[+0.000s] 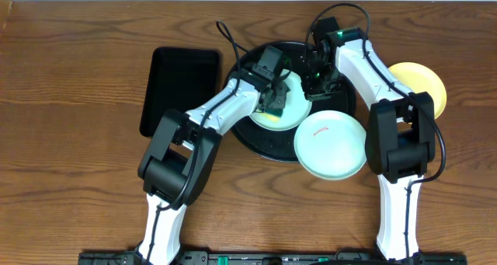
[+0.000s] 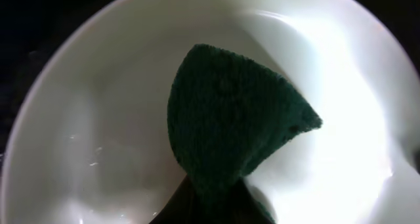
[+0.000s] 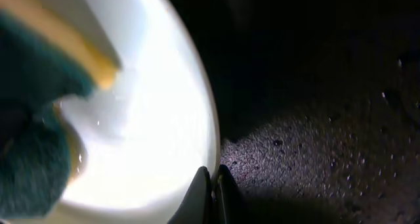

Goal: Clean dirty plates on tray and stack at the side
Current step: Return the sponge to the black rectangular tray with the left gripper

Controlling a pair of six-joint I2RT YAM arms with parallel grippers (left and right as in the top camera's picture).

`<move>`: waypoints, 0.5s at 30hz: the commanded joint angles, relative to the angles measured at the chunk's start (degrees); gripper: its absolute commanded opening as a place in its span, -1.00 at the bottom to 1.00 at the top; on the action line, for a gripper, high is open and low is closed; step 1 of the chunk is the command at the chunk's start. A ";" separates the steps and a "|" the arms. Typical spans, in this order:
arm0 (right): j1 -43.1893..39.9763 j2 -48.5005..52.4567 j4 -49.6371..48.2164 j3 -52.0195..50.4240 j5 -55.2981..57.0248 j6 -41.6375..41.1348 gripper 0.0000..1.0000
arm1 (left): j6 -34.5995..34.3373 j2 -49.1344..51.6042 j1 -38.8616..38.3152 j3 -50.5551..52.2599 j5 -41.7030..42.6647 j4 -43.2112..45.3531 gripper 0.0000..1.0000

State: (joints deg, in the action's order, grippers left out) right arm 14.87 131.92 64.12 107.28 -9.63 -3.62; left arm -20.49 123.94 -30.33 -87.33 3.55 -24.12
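Observation:
A pale mint plate lies on the round black tray. My left gripper is shut on a green sponge and presses it onto the inside of this plate. My right gripper is shut on the plate's right rim, fingers pinching the edge. In the right wrist view the green and yellow sponge rests on the plate and the tray's wet black floor shows. A second mint plate overlaps the tray's front right rim. A pale yellow plate lies on the table at the right.
A smaller rectangular black tray lies left of the round tray. The wooden table shows on both sides. My two arms cross over the round tray and hide part of it.

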 commanded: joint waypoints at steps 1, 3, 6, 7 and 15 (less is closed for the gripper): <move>-0.52 -2.47 0.98 -0.17 2.75 1.14 -0.98 | 2.86 6.82 4.55 1.88 -20.57 -3.37 -0.85; -0.52 -2.47 0.96 -0.17 2.78 1.16 -0.98 | 2.86 6.64 5.01 1.88 -25.75 -3.87 -0.85; -0.52 -2.47 0.74 -0.17 2.75 1.14 -0.98 | 2.86 4.81 5.09 1.86 -31.52 -3.34 -0.85; -0.52 -2.47 0.63 -0.17 2.75 1.11 -0.98 | 2.89 3.93 5.07 1.86 -32.06 -2.91 -0.85; -0.52 -2.47 0.63 -0.17 2.73 1.09 -0.98 | 2.82 -5.88 5.20 1.81 -36.11 0.13 -0.85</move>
State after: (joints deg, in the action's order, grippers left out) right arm 14.48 130.76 64.75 107.22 -7.66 -3.38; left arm -18.85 122.69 -26.33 -86.28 -23.40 -24.29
